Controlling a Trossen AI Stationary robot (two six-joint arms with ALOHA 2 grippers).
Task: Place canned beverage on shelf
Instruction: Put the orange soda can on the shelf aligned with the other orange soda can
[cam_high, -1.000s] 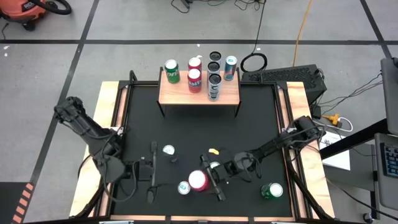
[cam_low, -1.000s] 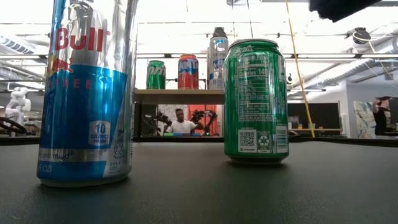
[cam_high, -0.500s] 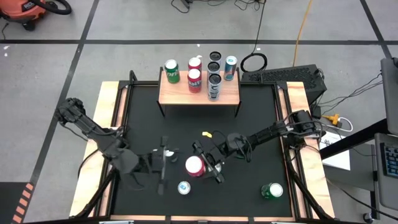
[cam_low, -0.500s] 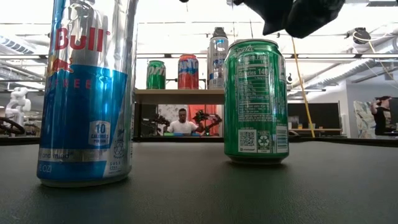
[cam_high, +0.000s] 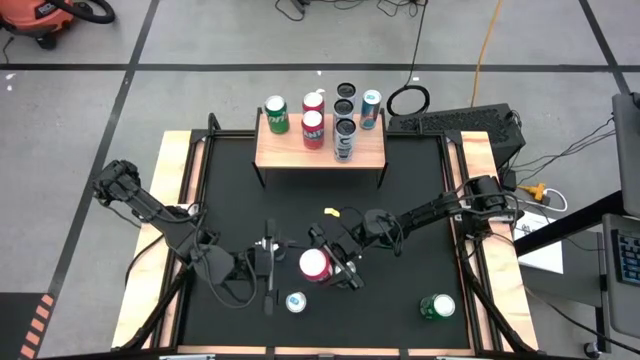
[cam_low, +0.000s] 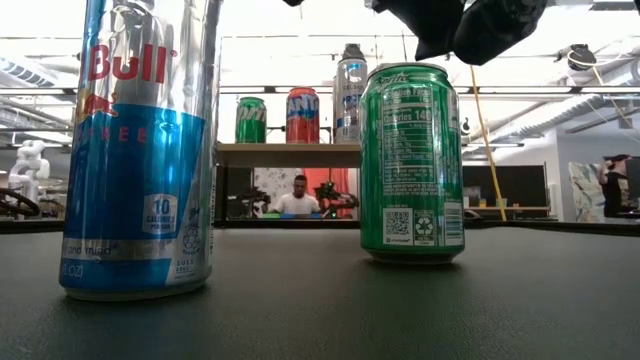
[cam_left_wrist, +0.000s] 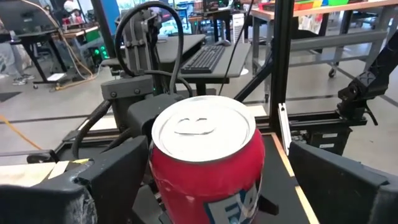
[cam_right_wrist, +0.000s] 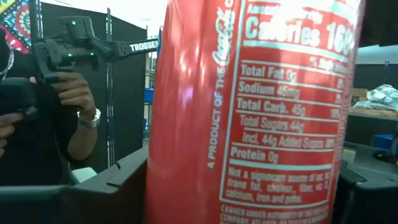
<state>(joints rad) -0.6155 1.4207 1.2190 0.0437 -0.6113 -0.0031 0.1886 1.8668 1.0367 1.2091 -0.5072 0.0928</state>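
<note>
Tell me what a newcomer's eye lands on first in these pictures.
First, the red can near the table's front middle, clamped in the right gripper, with the open left gripper right beside it. Next, the shelf at the table's far edge, crowded with upright cans. In the low view, a tall blue-and-silver can and a green can loom close to the camera.

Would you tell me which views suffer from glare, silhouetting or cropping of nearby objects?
Low view: bright ceiling light washes out the background and leaves the gripper parts at the top as dark silhouettes; the blue can is cropped by the frame. Right wrist view: the red can fills the frame, cropped top and bottom, backlit by a bright patch. High view: evenly lit, no strong glare.
</note>
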